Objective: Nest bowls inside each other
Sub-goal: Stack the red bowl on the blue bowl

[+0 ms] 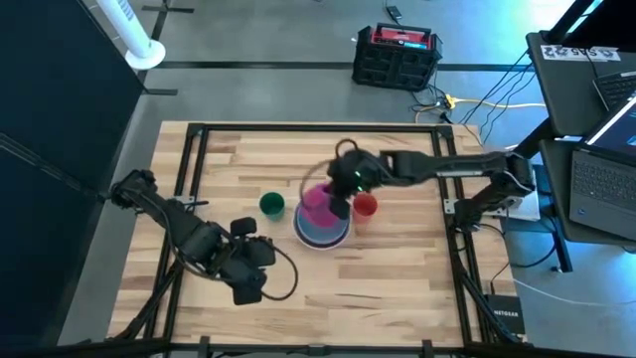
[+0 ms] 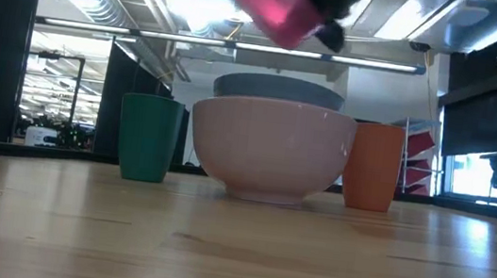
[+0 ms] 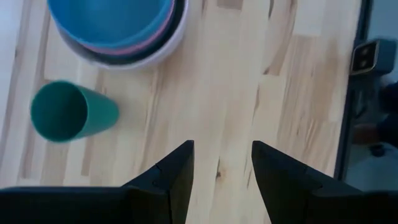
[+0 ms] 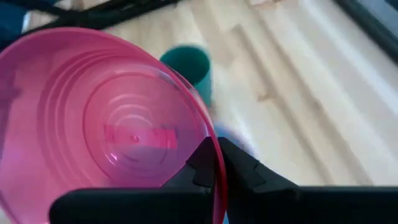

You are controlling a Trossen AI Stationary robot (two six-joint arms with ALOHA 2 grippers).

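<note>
My right gripper (image 4: pixel 217 163) pinches the magenta bowl's (image 4: pixel 106 124) rim, tilted above the stack (image 1: pixel 323 231) at frame centre; it could slip or land crooked.

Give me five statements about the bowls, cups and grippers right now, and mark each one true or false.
1. The right gripper is shut on the rim of the magenta bowl. True.
2. The magenta bowl rests on the table. False: it hangs tilted in the air above the stack of bowls.
3. The green cup and the red cup stand on opposite sides of the stack. True.
4. The left gripper holds the green cup. False: it is open and empty.
5. The outermost bowl of the stack is dark blue. False: it looks pale pink.
</note>
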